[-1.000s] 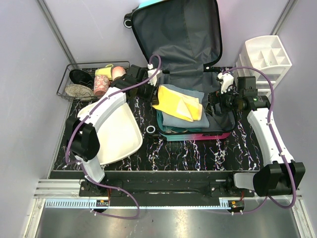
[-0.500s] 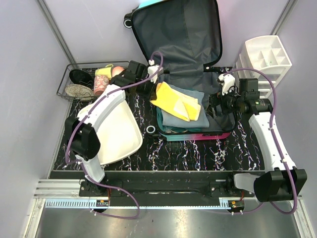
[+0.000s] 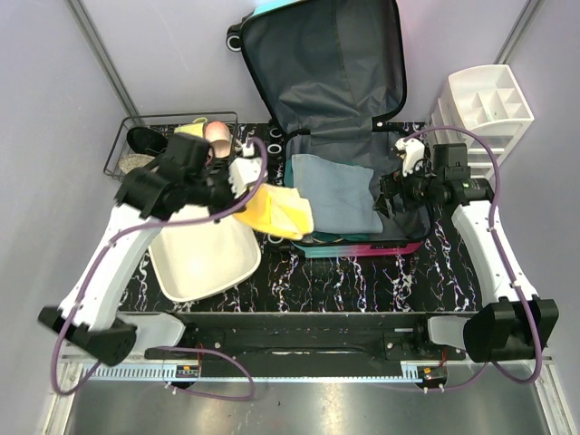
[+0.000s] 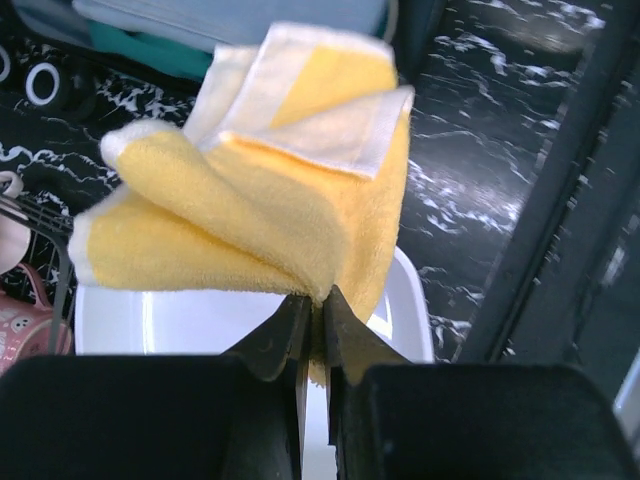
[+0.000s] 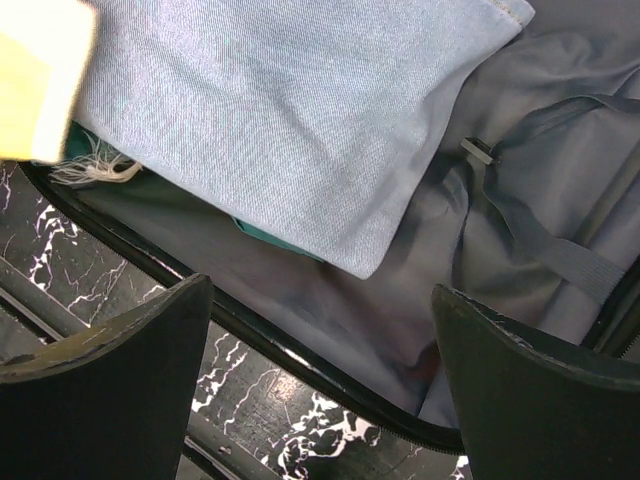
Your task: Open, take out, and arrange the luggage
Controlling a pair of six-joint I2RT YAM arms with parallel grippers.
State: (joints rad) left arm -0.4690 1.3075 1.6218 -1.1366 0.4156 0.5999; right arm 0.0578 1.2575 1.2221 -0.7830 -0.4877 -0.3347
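Observation:
The luggage (image 3: 326, 63) lies open at the back middle, its lid with dark grey lining propped up. A folded light blue cloth (image 3: 337, 192) lies on top in its lower half and also shows in the right wrist view (image 5: 290, 120). My left gripper (image 3: 243, 192) is shut on a yellow towel (image 3: 276, 213), holding it in the air between the suitcase's left edge and the white tub (image 3: 204, 258). The left wrist view shows the towel (image 4: 260, 220) pinched between the fingers. My right gripper (image 3: 391, 195) is open, hovering over the suitcase's right rim (image 5: 250, 330).
A wire basket (image 3: 136, 149) with cups and dark items stands at the back left. A white drawer organizer (image 3: 485, 104) stands at the back right. A small white-ringed wheel of the suitcase shows against the black marbled table.
My left gripper has lifted the yellow towel off the suitcase and carried it left toward the white tub, uncovering the blue cloth. The right arm has hardly moved.

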